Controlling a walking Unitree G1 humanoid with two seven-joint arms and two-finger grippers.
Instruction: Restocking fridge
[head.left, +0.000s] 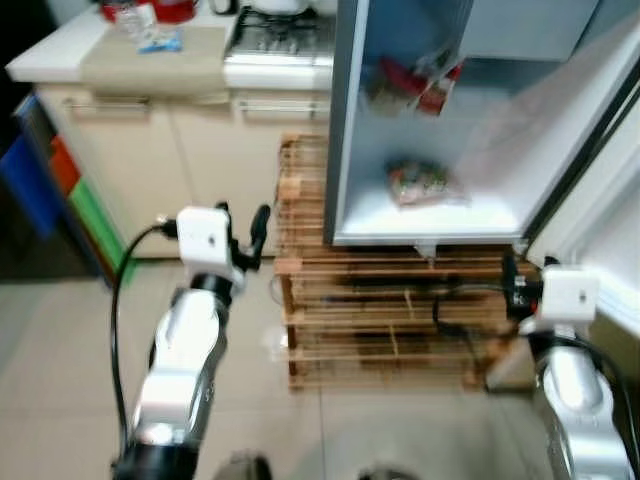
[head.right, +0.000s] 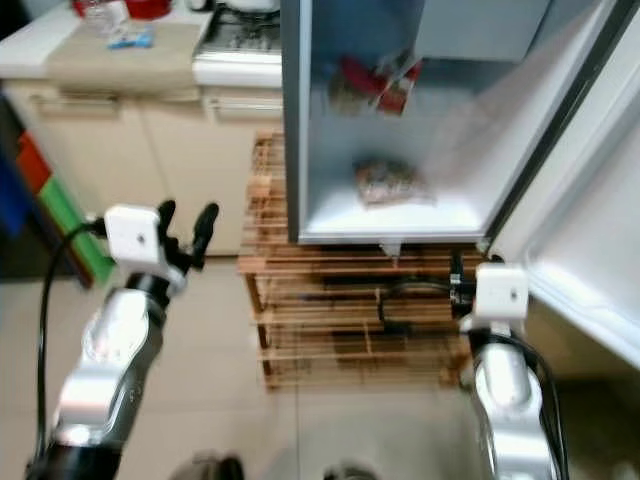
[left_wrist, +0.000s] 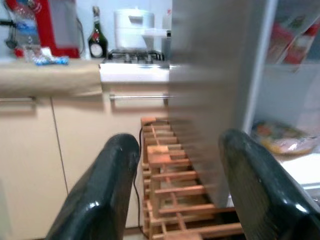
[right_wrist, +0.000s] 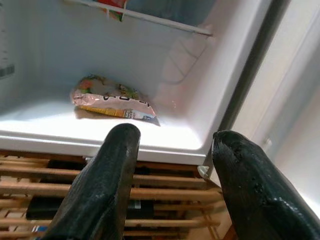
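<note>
The fridge (head.left: 345, 150) stands open on a wooden pallet (head.left: 380, 310). A colourful food packet (head.left: 418, 182) lies on its bottom shelf (right_wrist: 165, 135), and red-and-white packets (head.left: 415, 85) sit on the shelf above. My left gripper (head.left: 243, 232) is left of the fridge, open and empty, with its fingers (left_wrist: 107, 185) pointing at the cabinet and the fridge's side. My right gripper (head.left: 512, 280) is low at the fridge's front right corner, open with nothing between its fingers (right_wrist: 107, 175), facing the bottom shelf and the packet (right_wrist: 110, 100).
A beige counter (head.left: 130, 60) with a gas hob (head.left: 280, 35) runs along the back left; on it are a red appliance, a bottle (left_wrist: 96, 42) and a white cooker (left_wrist: 132, 27). The fridge door (head.right: 600, 250) swings out at the right. A black cable hangs down the pallet's left side.
</note>
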